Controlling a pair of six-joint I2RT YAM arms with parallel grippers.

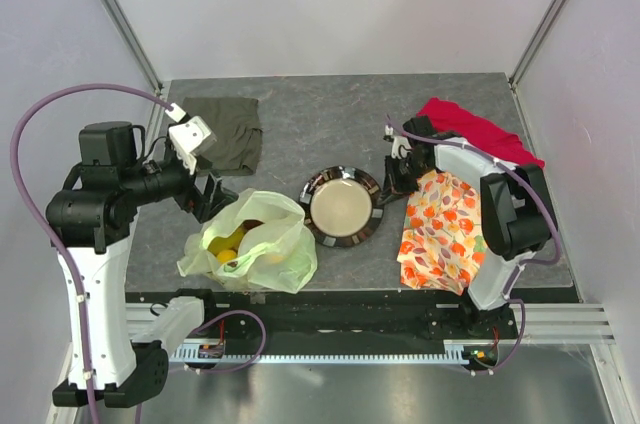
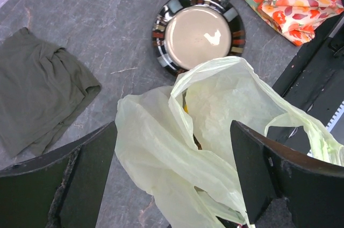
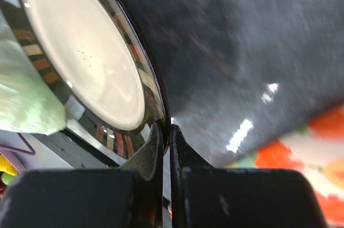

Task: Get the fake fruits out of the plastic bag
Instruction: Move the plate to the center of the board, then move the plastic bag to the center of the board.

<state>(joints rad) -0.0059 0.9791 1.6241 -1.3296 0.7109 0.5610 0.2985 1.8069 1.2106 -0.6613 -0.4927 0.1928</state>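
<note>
Left fingers (image 2: 86, 179) spread wide and empty above the pale yellow-green plastic bag (image 2: 215, 109) on the worktop (image 2: 107, 23). Fake fruits (image 1: 232, 241) sit inside. Right fingers (image 3: 152, 155) pinch the plate (image 3: 153, 99) by its rim.

Non-task items on the grey bench (image 1: 330, 109)
The plate (image 1: 342, 208) sits at centre; olive cloth (image 1: 230, 132) toward far-left corner; red cloth (image 1: 480, 132) toward far-right corner; flowered cloth (image 1: 440, 232) along right edge.
</note>
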